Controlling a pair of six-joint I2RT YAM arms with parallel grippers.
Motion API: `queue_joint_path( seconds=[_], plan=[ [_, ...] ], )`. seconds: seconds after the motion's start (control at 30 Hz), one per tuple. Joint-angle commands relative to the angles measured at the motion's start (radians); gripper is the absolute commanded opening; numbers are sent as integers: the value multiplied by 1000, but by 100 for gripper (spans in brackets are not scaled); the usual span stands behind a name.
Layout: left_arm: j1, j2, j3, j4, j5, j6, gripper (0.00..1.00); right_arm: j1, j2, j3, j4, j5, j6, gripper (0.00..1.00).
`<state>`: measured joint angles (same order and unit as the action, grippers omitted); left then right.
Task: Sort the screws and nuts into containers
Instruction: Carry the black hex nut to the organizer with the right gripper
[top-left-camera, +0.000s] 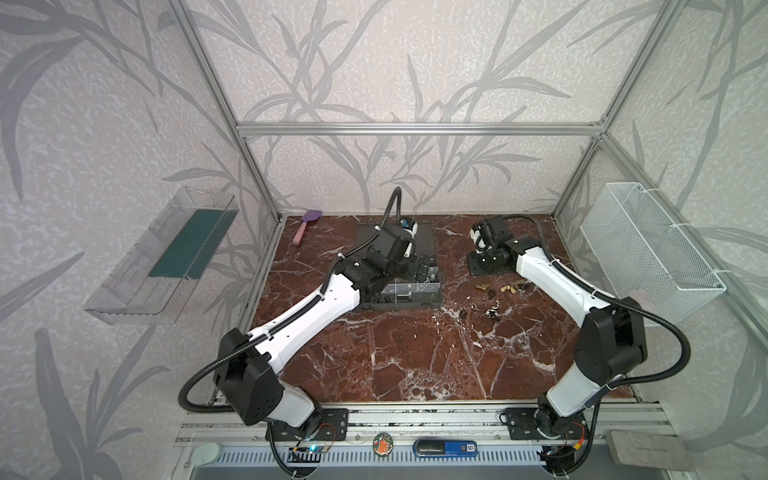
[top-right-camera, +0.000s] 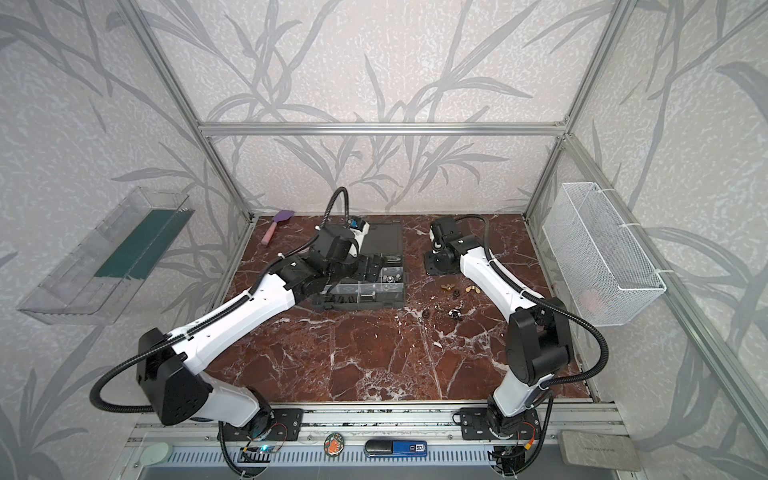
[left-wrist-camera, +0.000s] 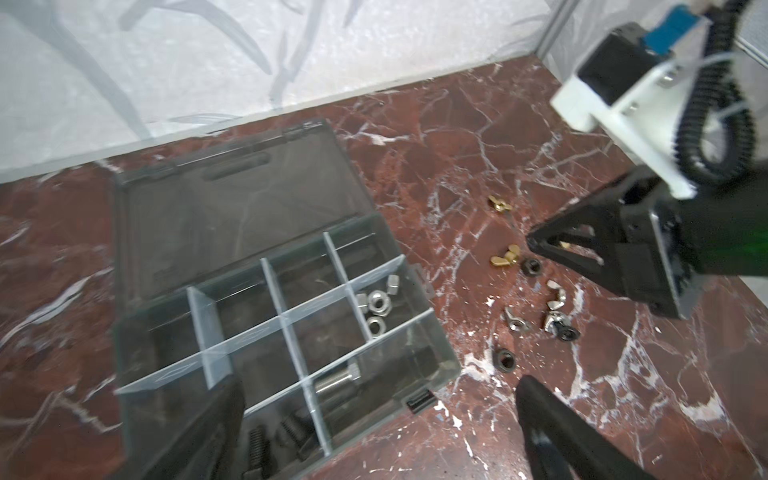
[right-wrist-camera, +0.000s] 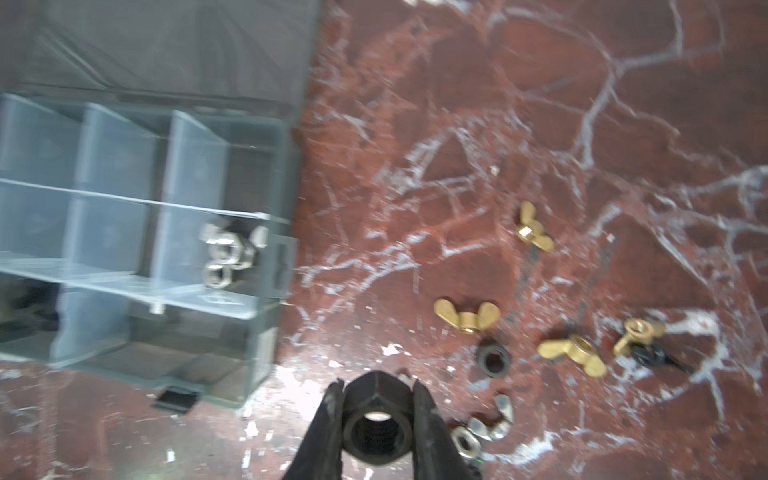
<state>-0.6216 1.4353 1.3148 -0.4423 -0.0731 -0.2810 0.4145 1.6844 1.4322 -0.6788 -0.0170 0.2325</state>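
My right gripper (right-wrist-camera: 376, 388) is shut on a black hex nut (right-wrist-camera: 376, 432), held well above the marble beside the organizer case (right-wrist-camera: 266, 345). In both top views it (top-left-camera: 492, 270) (top-right-camera: 442, 268) hangs behind the loose fasteners. Brass wing nuts (right-wrist-camera: 465, 318) (left-wrist-camera: 505, 257) (top-left-camera: 509, 289), a black nut (right-wrist-camera: 492, 357) and silver wing nuts (left-wrist-camera: 557, 316) lie scattered on the table. Silver hex nuts (left-wrist-camera: 376, 305) fill one compartment, black screws (left-wrist-camera: 291, 432) another. My left gripper (left-wrist-camera: 379, 380) (top-left-camera: 428, 266) stands open and empty over the case's (left-wrist-camera: 440, 365) near corner.
The case's lid (top-left-camera: 424, 237) lies open toward the back wall. A purple spatula (top-left-camera: 305, 226) rests at the back left. A white wire basket (top-left-camera: 648, 249) hangs on the right wall, and a clear tray with a green base (top-left-camera: 174, 249) on the left wall.
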Motion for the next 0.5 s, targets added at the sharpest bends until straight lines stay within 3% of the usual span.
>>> queue_joint_path(
  seconds=[0.0,0.3,0.47],
  plan=[
    [85,-83,-81,-69,0,-67,99,76,56,85,25,-22,21,11],
    [313,-271,-302,-24,146,-154,99,262,295,362,26,-41,28,11],
    [400,-275,-368,54,238,-241,99,337,443,519,20,-53,35,11]
  ],
)
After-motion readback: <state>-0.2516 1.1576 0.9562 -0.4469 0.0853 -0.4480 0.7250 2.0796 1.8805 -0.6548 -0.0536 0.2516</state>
